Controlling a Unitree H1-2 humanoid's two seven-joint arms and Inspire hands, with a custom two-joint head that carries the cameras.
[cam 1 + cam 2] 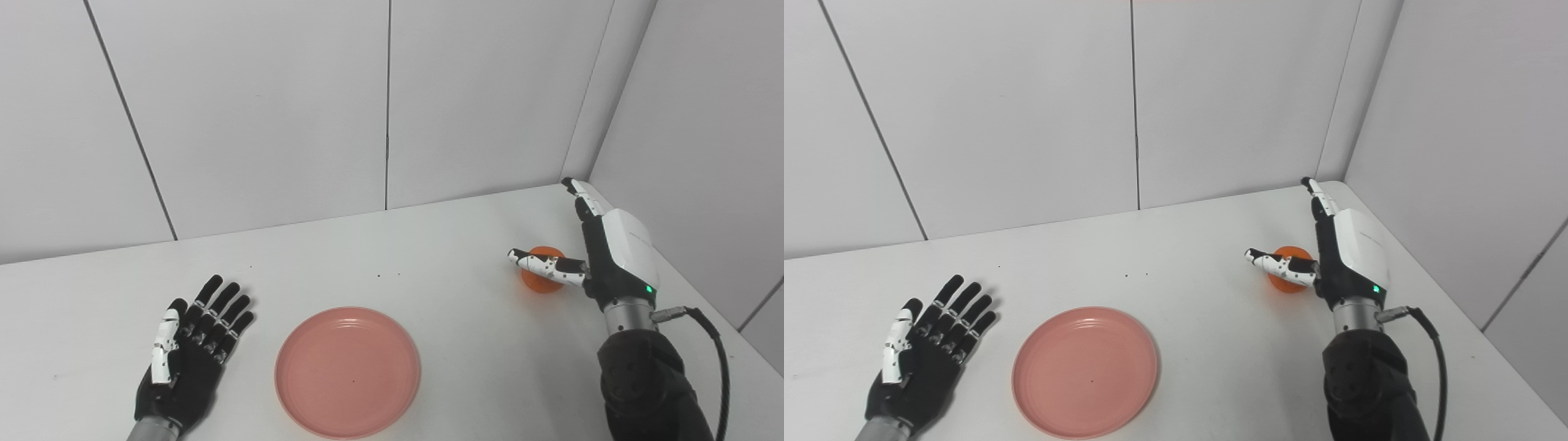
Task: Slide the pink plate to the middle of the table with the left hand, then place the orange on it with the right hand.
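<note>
A pink plate (347, 371) lies flat on the white table (429, 257), near the front edge and a little left of centre. My left hand (191, 349) rests palm up to the left of the plate, open, fingers spread, holding nothing. An orange (541, 283) sits at the right of the table. My right hand (603, 254) stands open right beside it, thumb stretched across the front of the orange and fingers pointing away along its right side. The orange is partly hidden by the thumb; it is not enclosed.
White wall panels close the table at the back and on the right, meeting in a corner (572, 165) just behind my right hand. A black cable (713, 343) hangs from my right wrist. A few tiny dark specks dot the tabletop.
</note>
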